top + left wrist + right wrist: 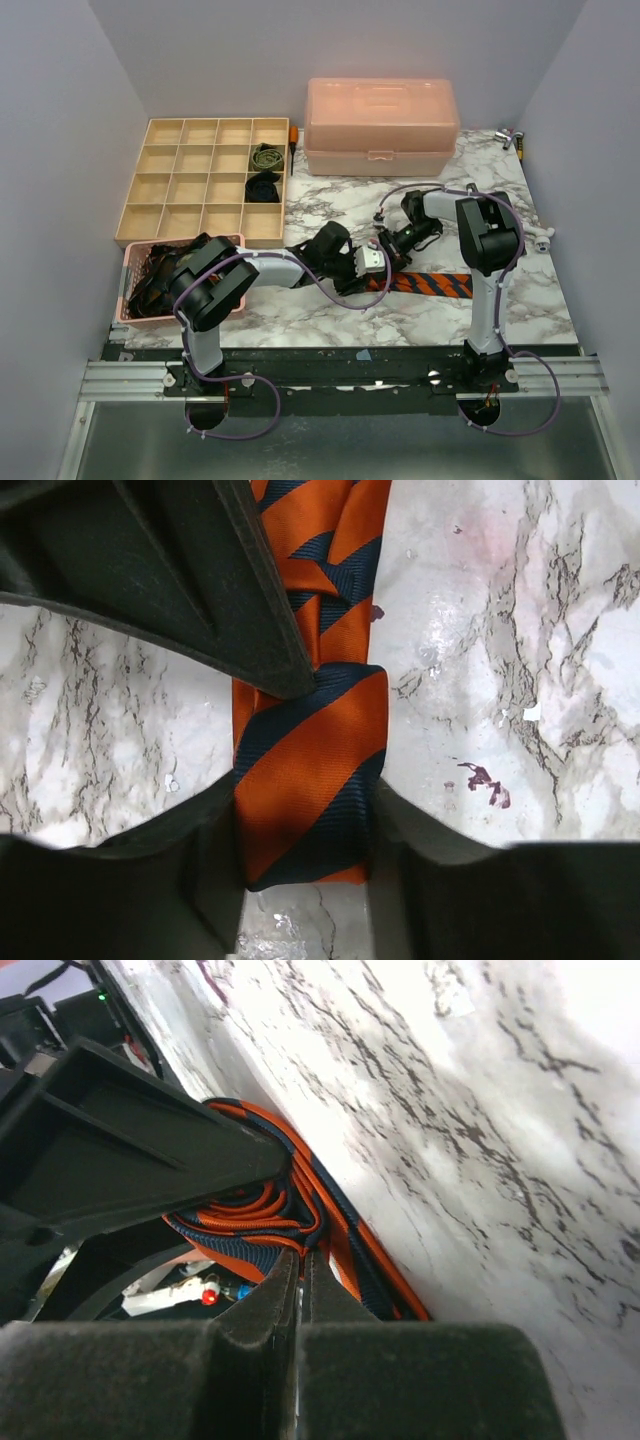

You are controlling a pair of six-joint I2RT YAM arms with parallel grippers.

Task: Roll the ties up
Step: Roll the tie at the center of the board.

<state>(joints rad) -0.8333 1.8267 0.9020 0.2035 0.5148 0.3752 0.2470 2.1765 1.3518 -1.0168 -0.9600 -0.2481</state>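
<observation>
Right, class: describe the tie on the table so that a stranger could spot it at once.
Start at the marble table; toward its front, right of centre, lies the tie. It alone has orange-and-navy diagonal stripes; the tray behind holds only an olive roll and a dark roll.

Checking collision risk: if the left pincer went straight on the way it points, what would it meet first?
The orange-and-navy tie between the left pincer's fingers, then likely the marble table beneath; depth unclear.

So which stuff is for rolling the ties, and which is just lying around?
For the job: striped tie, rolled ties in the divided tray, dark ties in the pink basket.
Just lying about: pink box, small tools in the far corner.
</observation>
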